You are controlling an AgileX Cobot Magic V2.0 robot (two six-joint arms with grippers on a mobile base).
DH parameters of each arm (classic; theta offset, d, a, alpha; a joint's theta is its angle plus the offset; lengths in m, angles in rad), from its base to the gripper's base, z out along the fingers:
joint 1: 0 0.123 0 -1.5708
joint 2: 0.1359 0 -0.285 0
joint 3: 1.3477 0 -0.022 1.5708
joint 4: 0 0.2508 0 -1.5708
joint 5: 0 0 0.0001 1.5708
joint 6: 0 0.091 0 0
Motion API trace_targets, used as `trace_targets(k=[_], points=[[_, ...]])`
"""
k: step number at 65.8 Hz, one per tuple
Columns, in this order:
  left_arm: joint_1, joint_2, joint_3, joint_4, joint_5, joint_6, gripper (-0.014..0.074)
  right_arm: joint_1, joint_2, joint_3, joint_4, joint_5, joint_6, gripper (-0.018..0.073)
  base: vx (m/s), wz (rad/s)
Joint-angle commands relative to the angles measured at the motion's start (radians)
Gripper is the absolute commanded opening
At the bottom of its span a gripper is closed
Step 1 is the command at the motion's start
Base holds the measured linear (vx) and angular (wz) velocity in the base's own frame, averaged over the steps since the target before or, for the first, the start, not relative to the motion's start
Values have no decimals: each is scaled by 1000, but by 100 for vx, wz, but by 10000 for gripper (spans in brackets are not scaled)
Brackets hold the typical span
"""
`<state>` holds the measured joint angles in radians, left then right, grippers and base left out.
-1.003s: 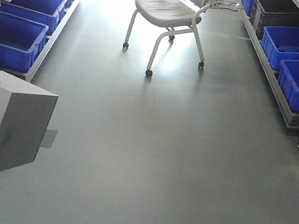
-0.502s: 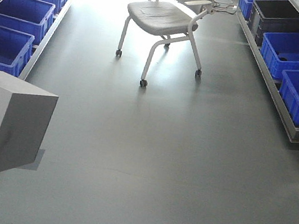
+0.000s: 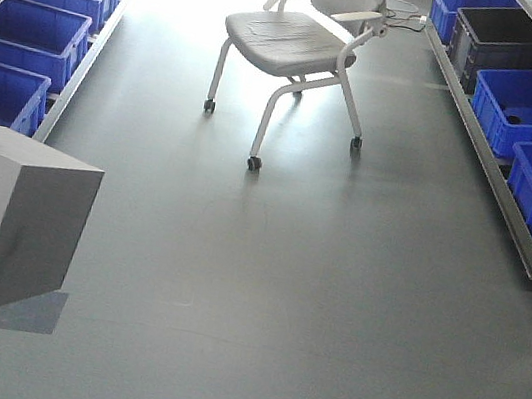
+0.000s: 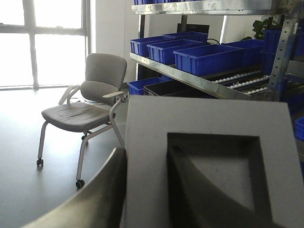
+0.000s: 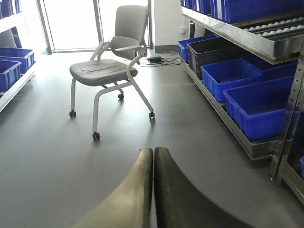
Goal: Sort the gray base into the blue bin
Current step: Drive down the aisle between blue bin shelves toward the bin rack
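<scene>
At the front view's lower left the gray base [image 3: 15, 221] hangs near blue bins [image 3: 13, 71], in the left wrist view the left gripper [image 4: 146, 152] clamps its rim, and low in the right wrist view the right gripper [image 5: 153, 151] is pinched closed.

The left gripper [image 4: 145, 159], a pair of smooth, curved, tapering fingers, is clamped on the light gray matte cube-like block [image 4: 209, 118]. Its paler finger [image 4: 97, 199] lies along the block's outer side face. Its darker finger [image 4: 190, 199] reaches into the square recess, and the thick rim wall is pinched between the two. The right gripper [image 5: 153, 152], with the same curved fingers, one pale and one dark, has them pressed flat together along their length. Their tips touch with nothing between them, and they point forward away from the wrist.
</scene>
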<state>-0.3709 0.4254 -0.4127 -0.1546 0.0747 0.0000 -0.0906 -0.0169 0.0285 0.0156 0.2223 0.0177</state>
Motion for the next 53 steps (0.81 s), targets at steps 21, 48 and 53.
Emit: trace_targets(k=[21, 48, 53], points=[[-4, 1, -27, -12, -109, -6, -6, 0, -2, 1, -4, -75, -6, -5, 13, 10], [-4, 1, -27, -12, -109, -6, -6, 0, -2, 1, -4, -75, -6, -5, 17, 55], [-4, 1, -27, -12, -109, -6, -6, 0, -2, 1, -4, -75, -6, -5, 19, 83]])
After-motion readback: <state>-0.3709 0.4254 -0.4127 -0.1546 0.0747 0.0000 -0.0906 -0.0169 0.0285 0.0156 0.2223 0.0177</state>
